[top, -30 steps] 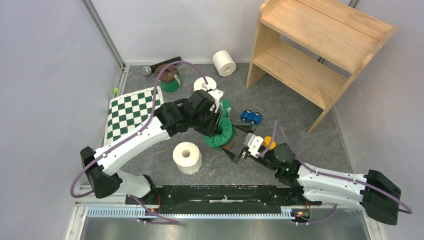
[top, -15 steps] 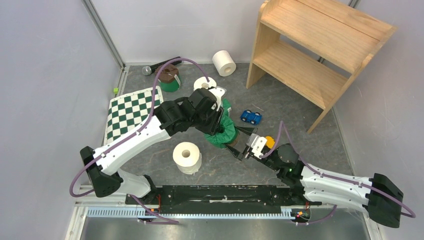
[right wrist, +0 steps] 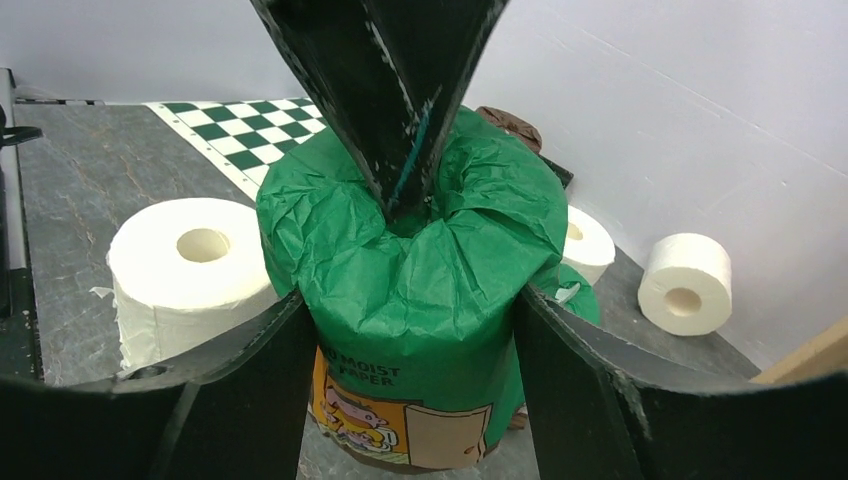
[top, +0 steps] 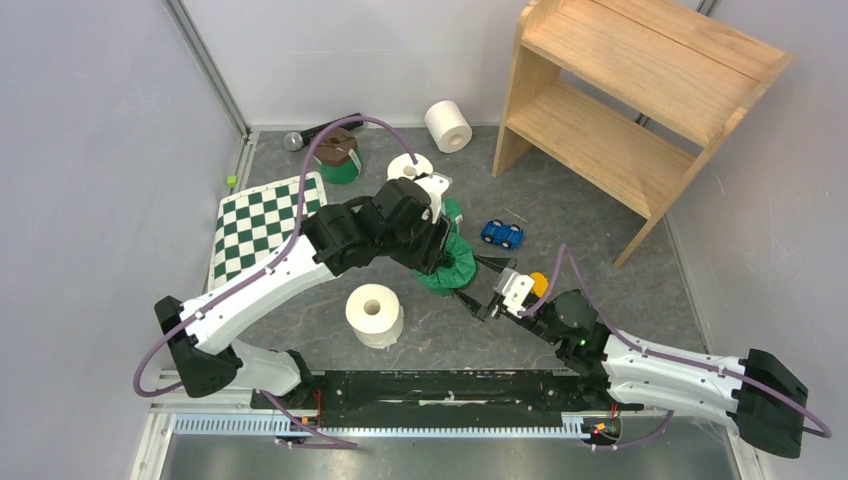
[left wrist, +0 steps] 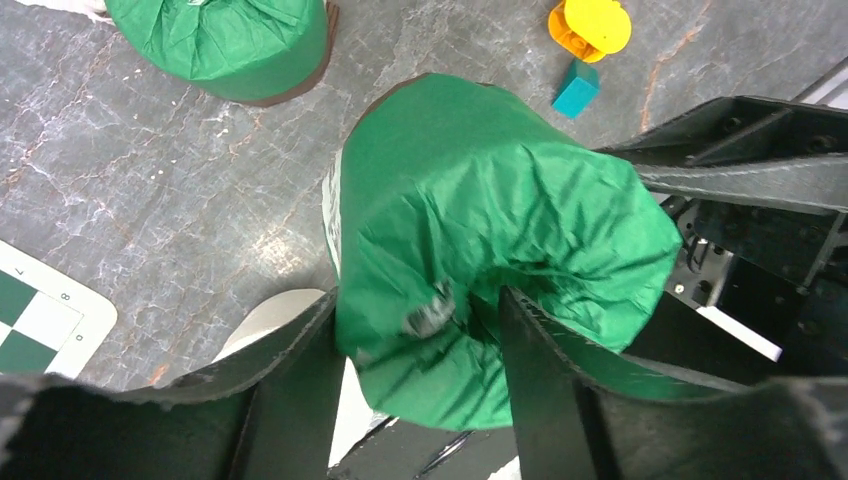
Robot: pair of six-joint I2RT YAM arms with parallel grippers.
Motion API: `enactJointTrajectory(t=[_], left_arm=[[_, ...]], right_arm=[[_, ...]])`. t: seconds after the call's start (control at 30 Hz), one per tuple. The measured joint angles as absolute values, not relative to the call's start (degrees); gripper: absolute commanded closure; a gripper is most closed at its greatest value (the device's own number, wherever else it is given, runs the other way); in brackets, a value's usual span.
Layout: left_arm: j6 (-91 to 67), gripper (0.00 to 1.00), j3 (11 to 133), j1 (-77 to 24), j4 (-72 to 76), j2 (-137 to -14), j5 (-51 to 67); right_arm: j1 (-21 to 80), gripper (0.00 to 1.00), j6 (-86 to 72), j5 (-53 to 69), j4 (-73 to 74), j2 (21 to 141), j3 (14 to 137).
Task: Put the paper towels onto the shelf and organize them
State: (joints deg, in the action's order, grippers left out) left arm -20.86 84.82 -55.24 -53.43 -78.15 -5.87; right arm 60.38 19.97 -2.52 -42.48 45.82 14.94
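Note:
A green-wrapped paper towel roll [top: 447,268] [left wrist: 480,210] [right wrist: 420,270] is held in the air between both grippers above the floor's middle. My right gripper [top: 478,282] [right wrist: 410,300] is shut on its sides, one finger pressed against each flank. From above, my left gripper [top: 440,245] [left wrist: 415,310] straddles the roll's rim, one finger in the top hollow and one outside, its jaws loosened. Bare white rolls [top: 374,312] [top: 448,125] [top: 410,167] and other green rolls [top: 340,162] [left wrist: 225,45] lie around. The wooden shelf [top: 620,90] stands at the back right.
A green-white checkerboard mat [top: 265,225] lies at the left and a black microphone [top: 320,130] by the back wall. A blue toy car [top: 502,233] and an orange piece [top: 540,282] [left wrist: 590,25] sit right of the held roll. Walls close in on the left and right.
My right gripper closed on the green roll's sides. The left gripper's jaws have widened on the roll's rim, and that arm has shifted slightly.

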Motion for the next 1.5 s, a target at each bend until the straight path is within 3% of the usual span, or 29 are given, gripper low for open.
enactJointTrajectory(t=[0.23, 0.57, 0.83, 1.23, 1.5], left_arm=[[-20.93, 0.18, 85.12, -55.81, -52.97, -75.22, -6.72], [-22.22, 0.11, 84.42, -55.88, -52.1, -67.68, -13.06], [-26.96, 0.04, 74.43, -55.9, -50.33, -56.4, -20.97], [-26.26, 0.0, 54.5, -55.9, -44.64, -27.38, -40.1], [-24.69, 0.0, 42.35, -55.9, -42.24, -12.84, -44.53]], right_arm=[[60.2, 1.0, 20.1, -4.73, -42.37, 44.91, 13.54], [60.14, 1.0, 20.56, -7.86, -43.07, 40.64, 10.72], [60.14, 1.0, 21.3, -11.31, -47.4, 39.62, 9.76], [53.93, 1.0, 30.76, -20.8, -65.3, 54.04, 16.03], [46.5, 1.0, 34.41, -21.5, -74.94, 63.16, 24.29]])
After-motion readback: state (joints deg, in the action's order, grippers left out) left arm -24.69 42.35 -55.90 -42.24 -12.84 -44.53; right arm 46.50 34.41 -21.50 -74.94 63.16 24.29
